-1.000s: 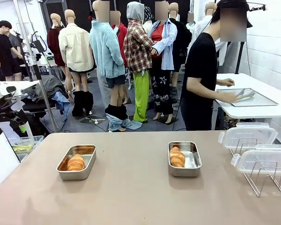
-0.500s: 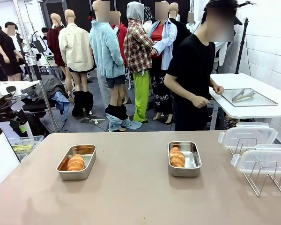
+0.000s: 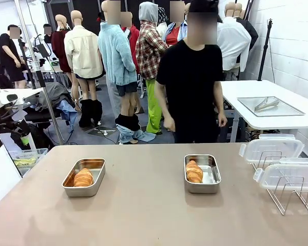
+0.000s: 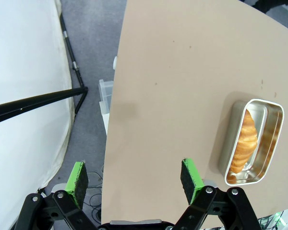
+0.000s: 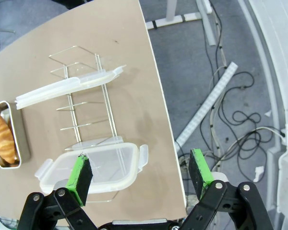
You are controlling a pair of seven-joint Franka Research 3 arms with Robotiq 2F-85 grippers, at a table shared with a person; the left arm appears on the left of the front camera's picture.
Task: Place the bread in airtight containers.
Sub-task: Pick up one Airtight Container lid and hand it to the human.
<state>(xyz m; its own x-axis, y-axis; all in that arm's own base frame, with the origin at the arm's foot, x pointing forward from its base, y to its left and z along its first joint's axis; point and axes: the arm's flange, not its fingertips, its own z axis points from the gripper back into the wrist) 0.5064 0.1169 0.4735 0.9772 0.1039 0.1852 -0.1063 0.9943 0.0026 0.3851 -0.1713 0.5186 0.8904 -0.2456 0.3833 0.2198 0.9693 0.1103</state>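
Person [image 3: 190, 87] has turned to the bench's [image 3: 143, 215] far edge. Rolls [image 3: 83, 177] lie in tins [image 3: 82, 192] mid-bench; lids [image 3: 273, 147] wait on the right-edge rack [image 3: 290, 200]. Left hand [image 4: 134, 176] and right hand [image 5: 141, 175] are apart, empty. Next: clip lids on.

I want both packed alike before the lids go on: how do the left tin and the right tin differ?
The left roll lies along the left wall of the left tin, bare floor beside it; the right roll lies along the left wall of the right tin, bare floor beside it. The left tin's inside reflects orange; the right tin's looks grey. Both are lidless steel tins holding one roll.
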